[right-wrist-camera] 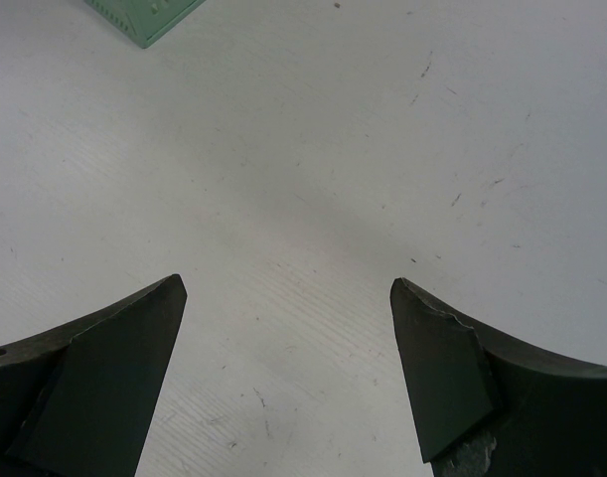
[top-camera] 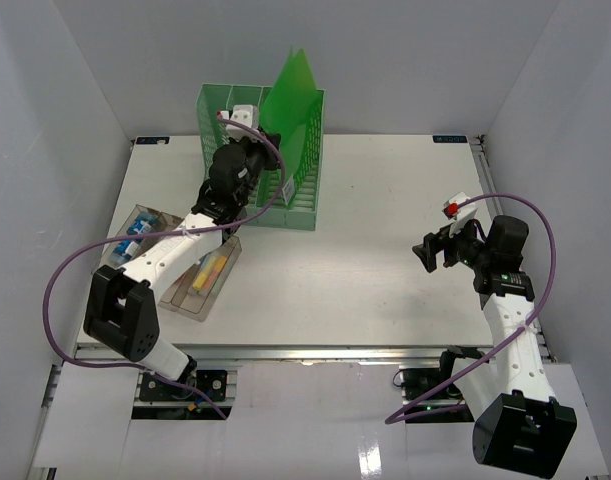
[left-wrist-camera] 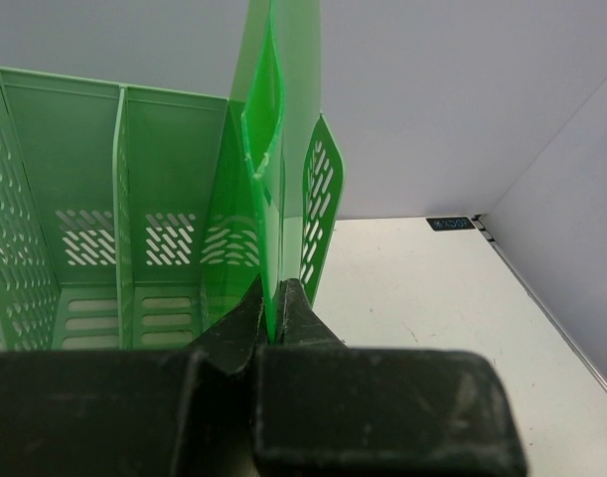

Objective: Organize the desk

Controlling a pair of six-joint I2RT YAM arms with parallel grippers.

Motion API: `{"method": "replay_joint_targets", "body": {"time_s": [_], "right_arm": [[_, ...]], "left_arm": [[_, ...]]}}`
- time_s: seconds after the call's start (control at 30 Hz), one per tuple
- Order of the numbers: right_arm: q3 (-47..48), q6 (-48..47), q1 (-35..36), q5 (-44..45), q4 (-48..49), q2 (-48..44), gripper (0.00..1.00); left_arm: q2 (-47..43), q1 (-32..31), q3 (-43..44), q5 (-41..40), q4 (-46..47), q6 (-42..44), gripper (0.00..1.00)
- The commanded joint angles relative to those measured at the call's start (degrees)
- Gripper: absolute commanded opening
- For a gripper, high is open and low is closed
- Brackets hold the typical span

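Note:
The white desk (top-camera: 385, 250) carries a mint-green file rack (top-camera: 225, 110) at the back left. A bright green plastic folder (top-camera: 295, 95) stands upright in the rack's rightmost slot, its top sticking out. My left gripper (top-camera: 260, 175) is shut on the folder's near side edge; in the left wrist view the folder (left-wrist-camera: 263, 149) runs up from between my black fingers (left-wrist-camera: 303, 313), next to the rack (left-wrist-camera: 84, 199). My right gripper (top-camera: 427, 253) is open and empty, low over the bare desk (right-wrist-camera: 313, 149) at the right, its fingertips (right-wrist-camera: 422, 328) wide apart.
A clear plastic tray (top-camera: 190, 305) with a yellow item and small blue items lies at the left front, partly under my left arm. A corner of the rack (right-wrist-camera: 144, 20) shows at the top of the right wrist view. Grey walls enclose the desk.

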Motion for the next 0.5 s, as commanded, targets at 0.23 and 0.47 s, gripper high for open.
{"method": "replay_joint_targets", "body": {"time_s": [0.23,0.47], "right_arm": [[-0.61,0.16,-0.23,-1.22,2.62,-0.20,0.90],[-0.70,0.16,-0.19,-1.13,2.54,-0.34,0.90]], "left_arm": [[0.33,-3.94,2.01,-6.77,0.12,-2.20,0.00],[2.77,-5.77,2.74,-11.48,-0.52,-3.06,0.00]]}}
